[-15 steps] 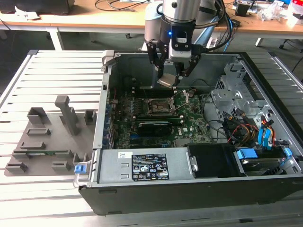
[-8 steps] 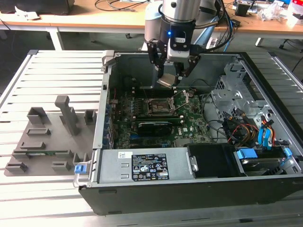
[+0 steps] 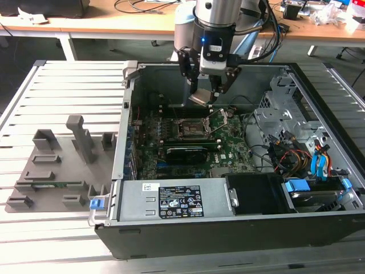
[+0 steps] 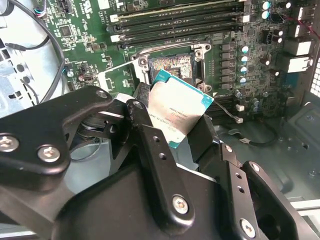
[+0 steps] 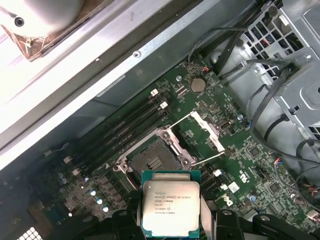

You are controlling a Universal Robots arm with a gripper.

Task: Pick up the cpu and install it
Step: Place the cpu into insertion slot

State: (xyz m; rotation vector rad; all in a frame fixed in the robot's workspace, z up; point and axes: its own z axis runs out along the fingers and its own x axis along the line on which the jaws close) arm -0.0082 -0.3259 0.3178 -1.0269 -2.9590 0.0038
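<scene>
Black and two-fingered, the arm's gripper (image 3: 203, 96) is pinching the cpu (image 3: 199, 97), a small flat square chip with a pale silver metal top and a thin teal-green border. In the exterior view the gripper is hanging inside the open dark grey computer case (image 3: 122, 154), holding the chip tilted above the green motherboard (image 3: 236, 145) and clear of it.

In both wrist views the black fingers (image 4: 145, 130) (image 5: 226, 224) are pressing on two opposite edges of the cpu (image 4: 177, 110) (image 5: 171, 207), its printed silver face showing between them. The black square socket with its metal surround (image 5: 152, 160) (image 4: 172, 65) is lying uncovered on the board just past the chip, apart from it. In the first wrist view the silver metal load frame (image 5: 207, 130) is standing swung open just beside the socket, and long black memory slots (image 5: 130, 125) are running along the socket's other side.

At the exterior view's left, a grey plastic holder tray (image 3: 51, 165) is sitting on the slatted metal table (image 3: 63, 80), well apart from the gripper.
</scene>
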